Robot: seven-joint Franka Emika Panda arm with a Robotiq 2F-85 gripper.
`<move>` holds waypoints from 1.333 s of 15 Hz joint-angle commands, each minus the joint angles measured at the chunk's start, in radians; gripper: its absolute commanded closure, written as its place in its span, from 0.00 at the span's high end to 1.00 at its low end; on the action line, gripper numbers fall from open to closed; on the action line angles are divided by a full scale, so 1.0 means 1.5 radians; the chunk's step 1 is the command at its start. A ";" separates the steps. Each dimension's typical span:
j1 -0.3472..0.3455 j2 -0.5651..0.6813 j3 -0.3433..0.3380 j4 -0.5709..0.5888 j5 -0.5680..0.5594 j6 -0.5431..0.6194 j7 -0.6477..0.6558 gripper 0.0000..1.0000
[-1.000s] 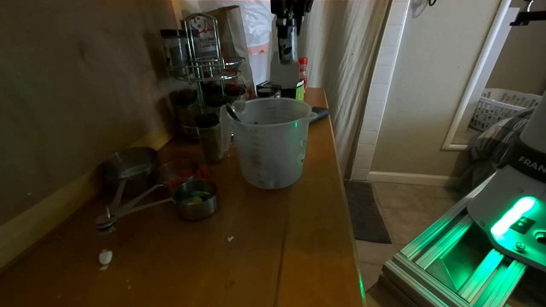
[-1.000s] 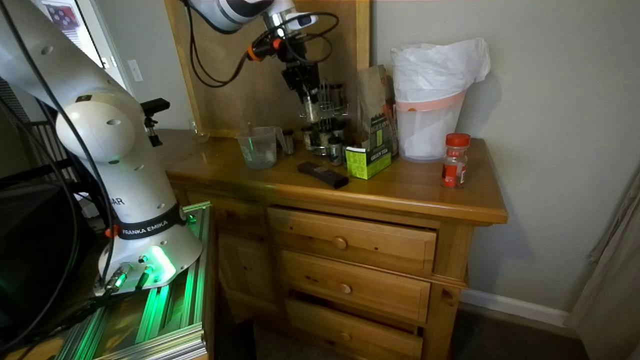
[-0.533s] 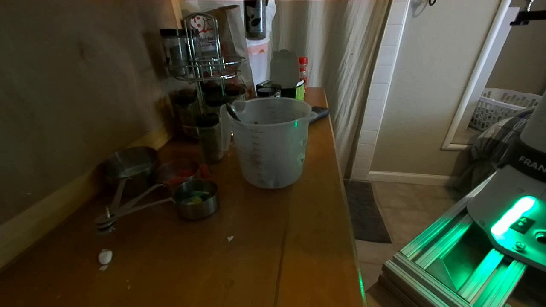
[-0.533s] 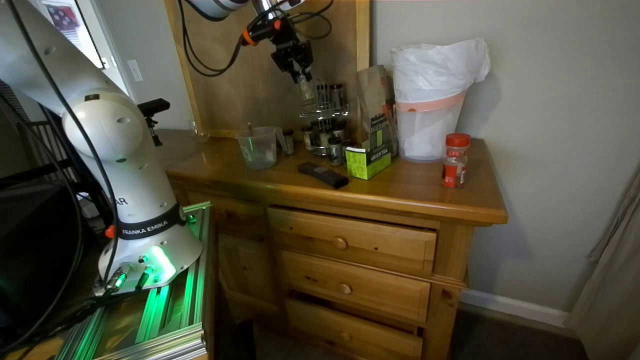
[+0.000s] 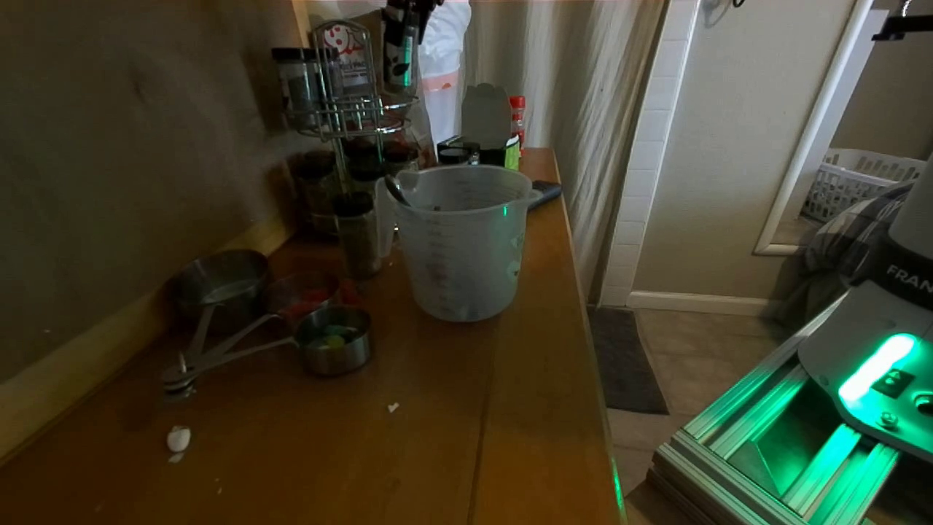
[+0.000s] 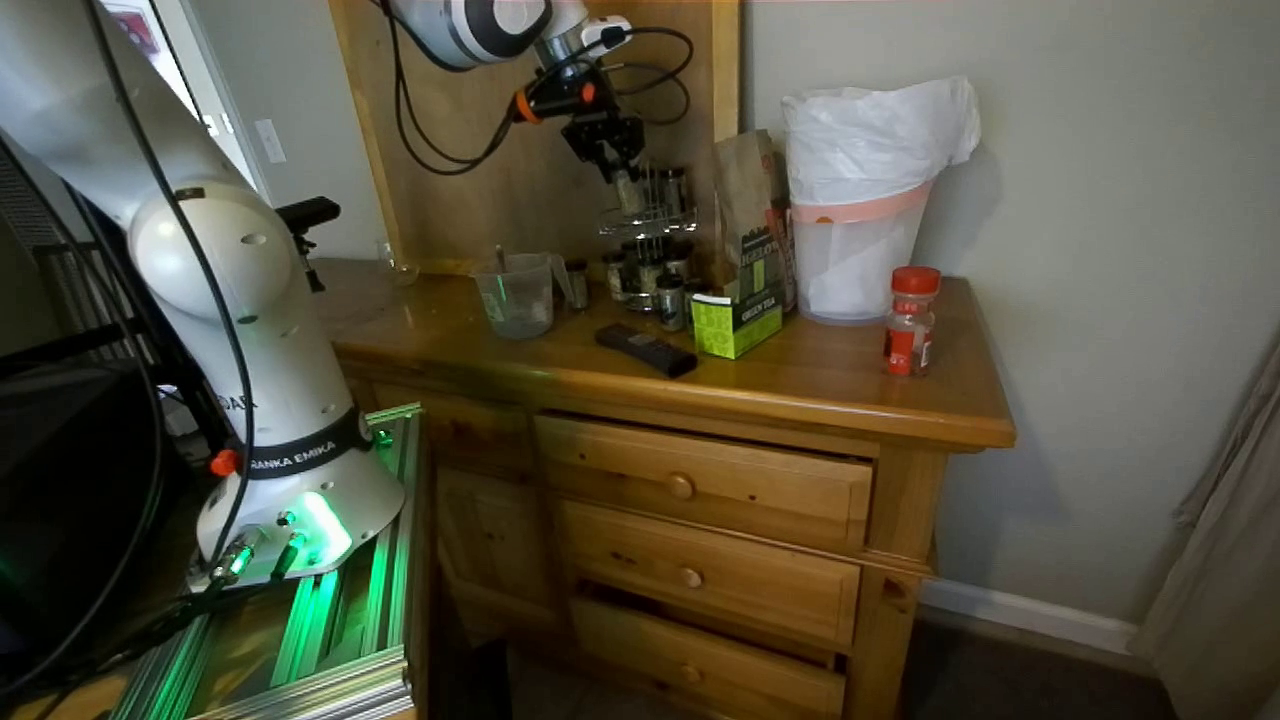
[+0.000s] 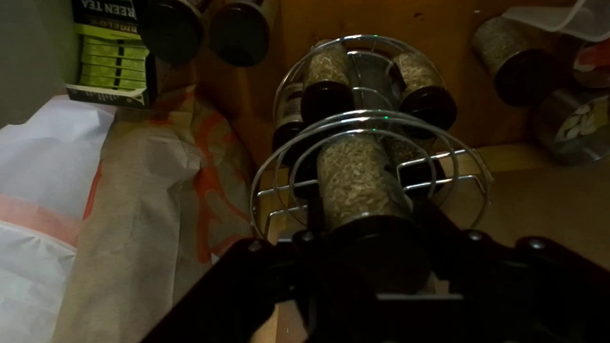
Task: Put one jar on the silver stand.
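The silver stand (image 5: 339, 120) is a shiny wire rack against the back panel, also in the other views (image 6: 648, 226) (image 7: 376, 114). A dark-lidded jar (image 5: 295, 84) sits in its upper tier. Several jars (image 7: 329, 71) fill its lower tier. My gripper (image 6: 622, 168) is shut on a jar (image 6: 630, 196) of pale flakes with a dark lid. In the wrist view the held jar (image 7: 357, 176) overlaps the upper tier's rings between my fingers (image 7: 367, 219). It is slightly tilted. Its base is at about the upper tier's height; I cannot tell whether it touches the wire.
A pale plastic bucket (image 5: 466, 248) and metal measuring cups (image 5: 335, 343) stand near the rack. Loose jars (image 6: 671, 302), a green tea box (image 6: 738, 325), a paper bag (image 6: 745, 190), a remote (image 6: 646, 350) and a red-capped bottle (image 6: 910, 325) are also on the dresser.
The gripper has carried the jar up and across toward the silver stand, then lowered it to the upper tier. The other objects have not moved.
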 commanded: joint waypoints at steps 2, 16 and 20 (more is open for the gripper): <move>0.021 0.034 -0.016 0.006 0.060 0.013 -0.049 0.24; 0.009 0.020 -0.004 0.004 0.066 0.012 -0.039 1.00; 0.005 0.000 -0.006 -0.001 0.057 0.001 -0.031 1.00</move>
